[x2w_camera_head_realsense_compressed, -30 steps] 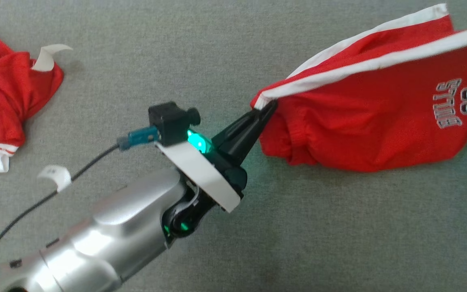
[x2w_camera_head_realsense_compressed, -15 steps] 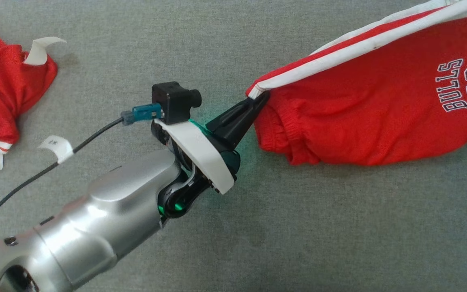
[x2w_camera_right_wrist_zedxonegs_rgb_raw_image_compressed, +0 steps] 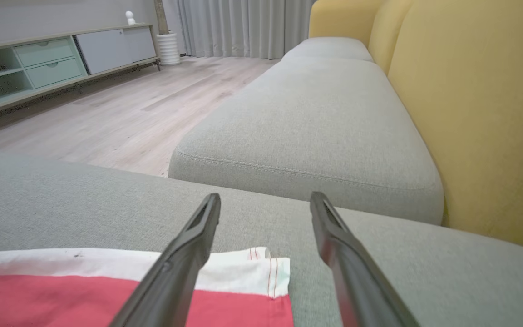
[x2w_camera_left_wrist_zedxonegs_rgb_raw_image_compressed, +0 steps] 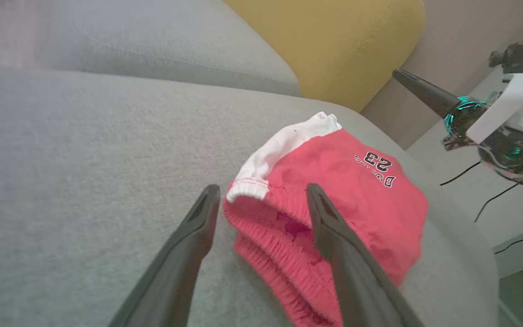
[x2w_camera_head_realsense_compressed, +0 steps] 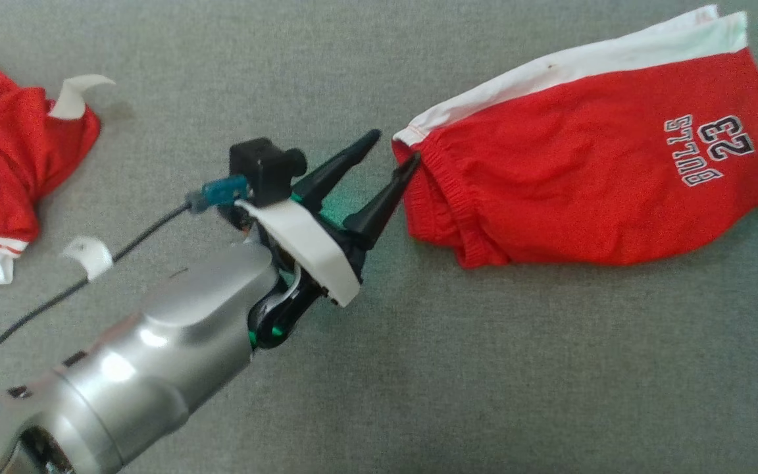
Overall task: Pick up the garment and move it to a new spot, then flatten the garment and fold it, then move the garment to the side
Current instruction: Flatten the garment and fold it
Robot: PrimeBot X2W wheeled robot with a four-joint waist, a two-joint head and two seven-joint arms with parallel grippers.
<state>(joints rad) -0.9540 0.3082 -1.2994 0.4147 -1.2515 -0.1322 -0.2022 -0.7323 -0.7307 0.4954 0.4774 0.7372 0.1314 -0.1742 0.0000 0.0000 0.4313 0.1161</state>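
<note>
Since the earlier frame the left end effector [x2w_camera_head_realsense_compressed: 393,146] has let go of the shorts [x2w_camera_head_realsense_compressed: 583,191]; its fingers now stand wide apart, one tip just at the elastic waistband. Those red shorts, white along one side, lie on the grey sofa cushion [x2w_camera_head_realsense_compressed: 484,368]. Above their white hem corner, the right end effector [x2w_camera_right_wrist_zedxonegs_rgb_raw_image_compressed: 265,196] is spread wide too, holding nothing. Another red garment [x2w_camera_head_realsense_compressed: 4,151] lies crumpled well apart.
</note>
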